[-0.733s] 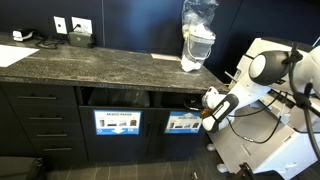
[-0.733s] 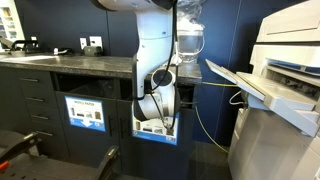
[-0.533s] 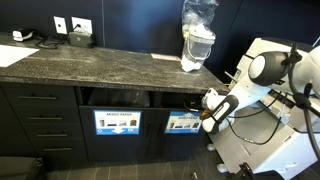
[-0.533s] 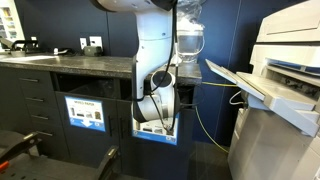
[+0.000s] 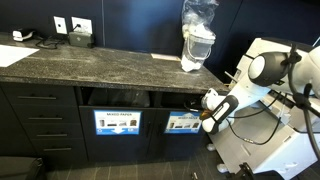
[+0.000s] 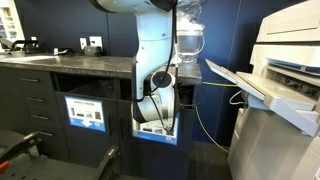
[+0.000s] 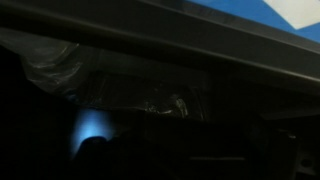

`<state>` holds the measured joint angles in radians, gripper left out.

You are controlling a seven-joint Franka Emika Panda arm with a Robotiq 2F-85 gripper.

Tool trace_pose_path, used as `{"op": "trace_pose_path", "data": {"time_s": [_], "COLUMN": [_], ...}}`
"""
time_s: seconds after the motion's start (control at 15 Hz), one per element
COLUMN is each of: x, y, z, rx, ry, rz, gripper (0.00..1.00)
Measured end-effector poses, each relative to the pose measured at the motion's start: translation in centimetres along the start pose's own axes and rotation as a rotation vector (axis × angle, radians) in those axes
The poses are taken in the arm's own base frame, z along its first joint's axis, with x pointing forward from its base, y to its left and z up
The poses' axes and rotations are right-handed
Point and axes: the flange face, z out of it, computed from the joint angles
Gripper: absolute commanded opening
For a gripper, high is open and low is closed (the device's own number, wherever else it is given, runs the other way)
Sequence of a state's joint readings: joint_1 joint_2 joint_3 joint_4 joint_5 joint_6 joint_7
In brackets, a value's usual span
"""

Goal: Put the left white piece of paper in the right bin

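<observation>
**Desk:** Where is the arm?

**Photographer:** In both exterior views the white arm [image 5: 262,72] bends down in front of the dark bench [image 5: 100,65]. Its tool [image 5: 205,123] reaches into the open slot at the top of the right bin [image 5: 182,122], lower centre-right of the frame. In an exterior view taken from another angle, the tool [image 6: 162,120] sits at lower centre, partly covering that bin's blue-and-white label [image 6: 148,128].

**Desk:** Tool apart or together?

**Photographer:** I cannot tell. It is small and dark in the exterior views, and the wrist view is nearly black.

**Desk:** What does the wrist view show?

**Photographer:** A crumpled clear liner [image 7: 130,95] runs across the middle. There is a blue glint [image 7: 90,125] at lower left and a corner of the label [image 7: 295,8] at upper right.

**Desk:** And the paper?

**Photographer:** I cannot make it out at the tool or inside the bin. A white sheet [image 5: 10,55] lies flat on the bench at the far left edge of the frame, well apart from the tool, but I cannot tell whether that is it.

**Desk:** Anything else?

**Photographer:** The left bin [image 5: 118,122] stands just beside the right one. A clear plastic bucket [image 5: 198,40] stands on the bench above the tool.
</observation>
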<state>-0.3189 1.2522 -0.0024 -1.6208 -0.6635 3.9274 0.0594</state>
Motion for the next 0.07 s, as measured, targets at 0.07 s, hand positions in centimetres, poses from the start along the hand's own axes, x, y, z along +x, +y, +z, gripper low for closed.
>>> {"op": "trace_pose_path", "data": {"time_s": [0.07], "x": [-0.02], "y": [-0.01], "z": [0.0], "rx": [0.0], "ry": [-0.001], "rz": [0.0], "gripper": [1.0]}}
